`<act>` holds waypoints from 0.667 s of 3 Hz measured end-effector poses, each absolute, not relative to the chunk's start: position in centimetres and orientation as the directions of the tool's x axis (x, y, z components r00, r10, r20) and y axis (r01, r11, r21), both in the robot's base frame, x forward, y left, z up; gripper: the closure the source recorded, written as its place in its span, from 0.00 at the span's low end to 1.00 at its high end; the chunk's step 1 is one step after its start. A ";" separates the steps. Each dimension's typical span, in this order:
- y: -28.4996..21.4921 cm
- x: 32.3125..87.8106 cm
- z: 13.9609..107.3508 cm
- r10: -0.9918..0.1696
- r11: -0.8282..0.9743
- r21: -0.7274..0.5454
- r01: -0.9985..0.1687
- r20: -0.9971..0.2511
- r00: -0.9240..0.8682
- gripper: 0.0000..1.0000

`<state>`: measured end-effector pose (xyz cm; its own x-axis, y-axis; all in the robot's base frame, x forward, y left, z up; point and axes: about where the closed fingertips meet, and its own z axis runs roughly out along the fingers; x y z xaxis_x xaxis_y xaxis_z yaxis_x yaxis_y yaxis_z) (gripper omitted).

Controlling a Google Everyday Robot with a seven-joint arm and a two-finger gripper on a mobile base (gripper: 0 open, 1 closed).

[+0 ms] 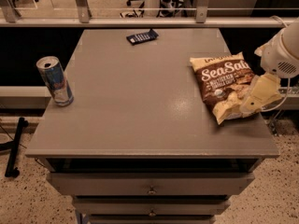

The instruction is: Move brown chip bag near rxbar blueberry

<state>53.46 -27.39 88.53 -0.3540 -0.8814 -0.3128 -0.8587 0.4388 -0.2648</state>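
One brown chip bag [223, 85] lies flat on the right side of a gray table [140, 111], label up w/ white "Sea Salt" lettering readable. Its top faces the far edge & its cream-yellow bottom corner points toward the near-right corner. The robot's cream-colored pincer [252, 104] sits low at the bag's lower-right edge, overlapping the crinkled corner; whether it grips the bag or merely rests against it can't be told from this angle. Above it, the rounded white housing of the arm [280, 55] hangs over the table's right edge, w/ a thin cable [286, 94] looping beside it.

The blueberry bar [141, 36], a small flat dark-blue wrapper, lies at the table's far edge, approx. mid-width & slightly angled, well apart from the bag & off to its far left. A blue-silver drink can [55, 80] stands upright near the left edge, top rim visible, well apart from both bag & bar. The tabletop btwn the three items shows a soft glare.

Below the top, drawer fronts [187, 185] w/ small knobs face the camera. Behind the table runs a pale rail [117, 21] w/ upright posts. Speckled floor [23, 195] shows at lower left, where a dark foot [14, 146] of some stand lies.
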 end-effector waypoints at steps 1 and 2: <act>-27.6 53.5 87.1 -0.868 0.461 -0.235 -0.856 -0.320 -0.380 0.18; -27.7 53.6 86.7 -0.860 0.473 -0.225 -0.852 -0.330 -0.390 0.41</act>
